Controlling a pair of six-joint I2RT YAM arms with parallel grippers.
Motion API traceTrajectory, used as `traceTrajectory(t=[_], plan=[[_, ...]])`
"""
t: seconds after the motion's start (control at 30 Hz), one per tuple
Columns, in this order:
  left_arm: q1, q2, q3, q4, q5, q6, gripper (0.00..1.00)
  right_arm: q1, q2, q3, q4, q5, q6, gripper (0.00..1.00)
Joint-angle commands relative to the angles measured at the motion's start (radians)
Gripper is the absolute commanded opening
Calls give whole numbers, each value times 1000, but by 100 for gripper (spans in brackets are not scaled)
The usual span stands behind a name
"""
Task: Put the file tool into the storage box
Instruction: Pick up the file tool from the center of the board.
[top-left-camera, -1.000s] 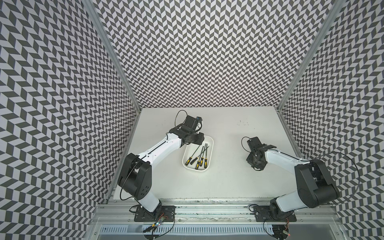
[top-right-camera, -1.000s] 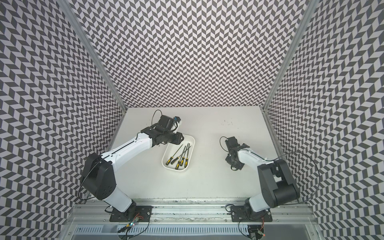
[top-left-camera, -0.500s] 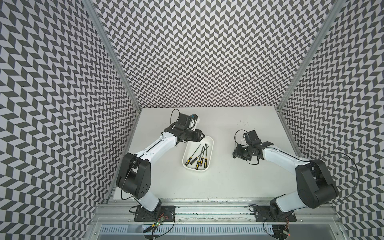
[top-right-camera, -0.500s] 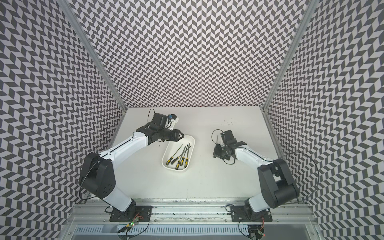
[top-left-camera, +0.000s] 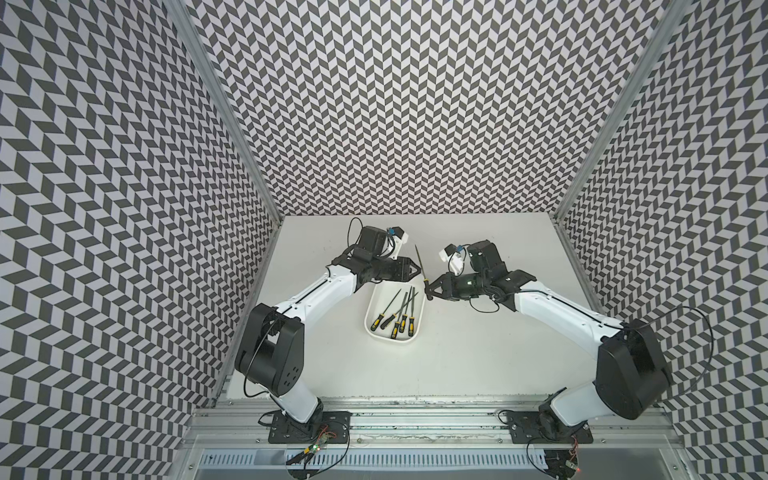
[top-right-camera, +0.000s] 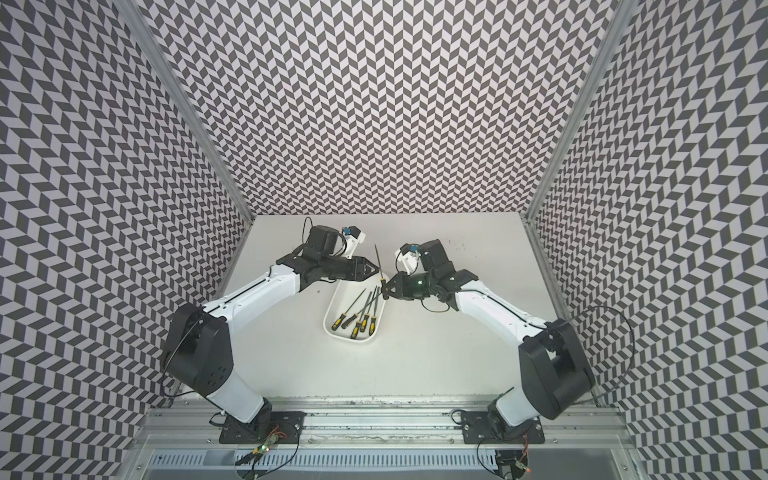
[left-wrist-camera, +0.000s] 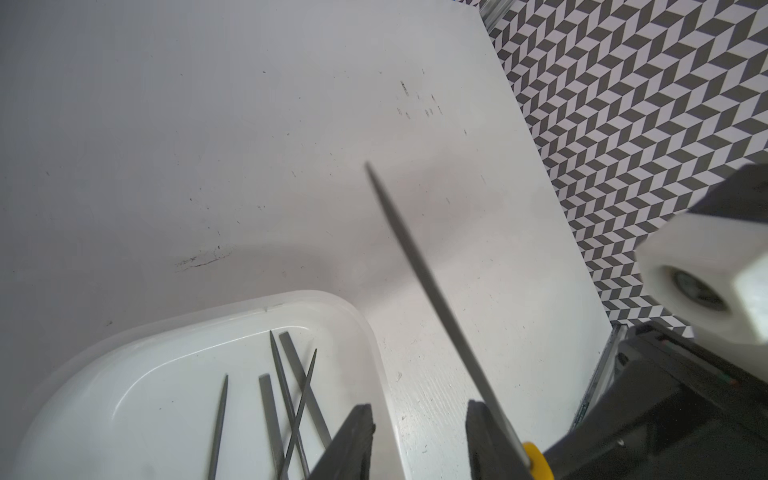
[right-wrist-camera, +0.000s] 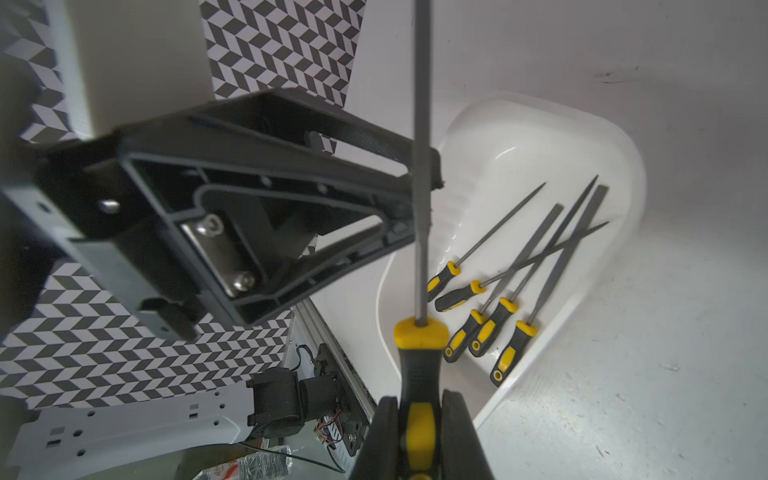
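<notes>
And the right end effector (right-wrist-camera: 420, 419) is clenched on the file tool (right-wrist-camera: 422, 166) by its black-and-yellow handle, likely to keep the blade free for lowering. The tool is airborne at the far end of the storage box (top-left-camera: 366, 324), not yet in it, its long axis running away from the robot with the tip toward the back wall. The left end effector (left-wrist-camera: 419, 436) sits beside the blade, jaws apart, gripping nothing.

We are finding no word, number or brand that we can read. The black and yellow handle of the file tool (right-wrist-camera: 420, 365) is showing us no legible marking. A crumpled clear wrapper (right-wrist-camera: 249, 463) is carrying red print, but it is coming out too blurred to read.
</notes>
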Motion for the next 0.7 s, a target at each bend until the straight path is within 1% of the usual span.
traceTrajectory(t=[0.0, 0.23, 0.3, 0.43, 0.53, 0.67], plan=[[-9, 9, -10, 47, 16, -15, 41, 33, 29, 44, 31, -28, -26, 0], [-18, 4, 7, 41, 3, -22, 41, 43, 66, 68, -29, 1, -61, 0], [-17, -4, 12, 8, -29, -4, 41, 43, 69, 61, -30, 27, -62, 0], [-10, -37, -3, -57, -129, 39, 41, 33, 76, 62, -26, 66, -57, 0], [1, -62, -36, -73, -156, 51, 42, 21, 75, 60, -10, 68, -45, 0], [9, -82, -63, -67, -150, 47, 41, 4, 74, 58, -4, 69, -42, 0]])
